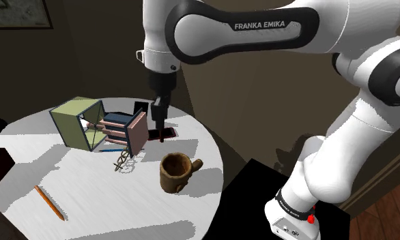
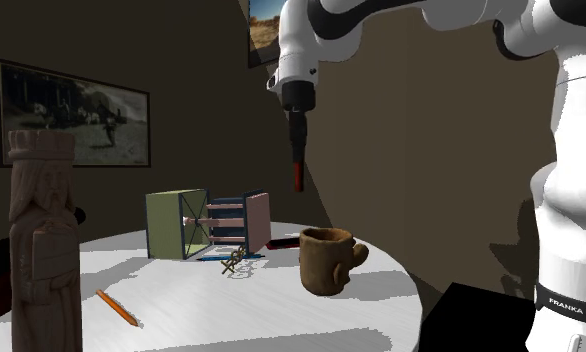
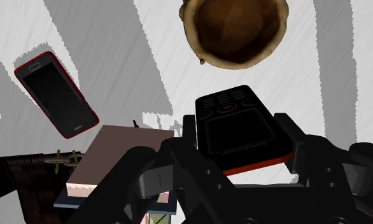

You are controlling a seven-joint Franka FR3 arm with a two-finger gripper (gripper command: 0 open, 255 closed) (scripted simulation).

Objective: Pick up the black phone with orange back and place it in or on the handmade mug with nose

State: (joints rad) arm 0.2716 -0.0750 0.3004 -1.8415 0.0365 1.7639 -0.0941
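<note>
1. Hand (image 2: 298,160) hangs from the arm high above the round white surface (image 1: 89,194), pointing straight down.
2. Its fingers (image 3: 189,133) clasp the keypad phone (image 3: 233,137) by its two long sides. The black face with its buttons is towards the wrist camera, and an orange edge runs along the end nearest that camera.
3. In the second exterior view the keypad phone (image 2: 299,180) shows as a reddish-orange strip below the fingers, well clear of the surface.
4. Mug (image 1: 177,172), brown and lumpy with a side handle, stands upright on the surface. In the second exterior view the mug (image 2: 326,260) sits below the hand and a little to its right.
5. From the wrist, the mug's open mouth (image 3: 235,28) lies just past the far end of the held phone.
6. Red-rimmed phone (image 3: 55,94) lies flat on the surface with its dark screen up, apart from the mug. In the second exterior view it (image 2: 281,243) rests just beside the pink slab (image 2: 258,220).
7. Green box (image 1: 76,123), open at the side, stands on the surface with the pink slab leaning at its open end.
8. Small metal tangle (image 1: 123,162) lies in front of the box.
9. Orange pencil (image 1: 50,202) lies near the surface's edge, well apart from everything else.
10. Carved brown figure (image 2: 43,240) stands close to the second exterior camera.
</note>
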